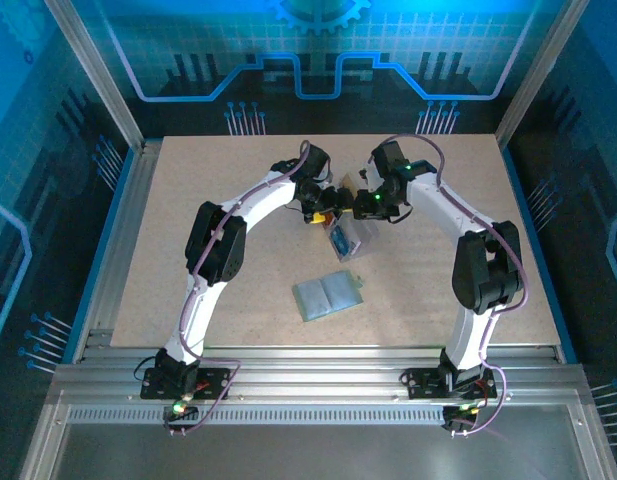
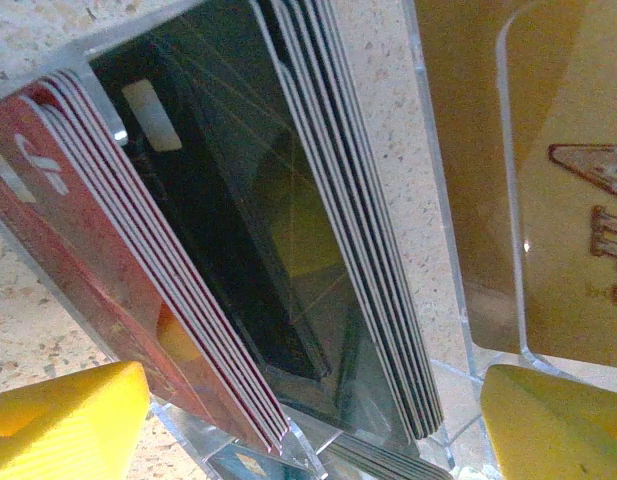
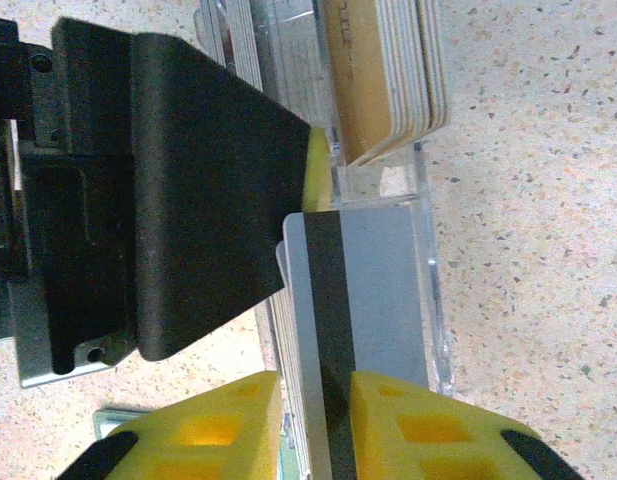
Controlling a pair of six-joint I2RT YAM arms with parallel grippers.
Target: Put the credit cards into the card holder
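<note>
From where I stand, everything gathers round the clear tray [image 1: 354, 238] in the middle of the table [image 1: 188, 220]. On the left of the tray the left gripper [image 2: 310, 428] hangs over it with its yellow fingertips [image 2: 68, 425] spread wide apart, one beside the tray and the other over it, and holding nothing. Just on the near side of the tray, towards the arm bases and a shade to the left, the sage-green card holder [image 1: 328, 297] lies flat on the table, clear of both arms. The credit cards [image 1: 340, 240] stand on edge in the tray's compartments. Through the left wrist camera I see a red stack [image 2: 98, 260] leaning on the left, a black stack [image 2: 248, 230] beside it in the next compartment, and a tan-gold card [image 2: 573, 150] beyond a clear divider on the right. On the right of the tray the right gripper [image 3: 315, 428] reaches in from the opposite side. Its yellow pads [image 3: 203, 430] stand close together about a pale grey card [image 3: 383, 290] with a dark stripe, which rises from a stack of pale cards in the tray. I cannot tell whether the pads actually press that card or merely flank it. The black finger of the left gripper shows just across the tray from it.
</note>
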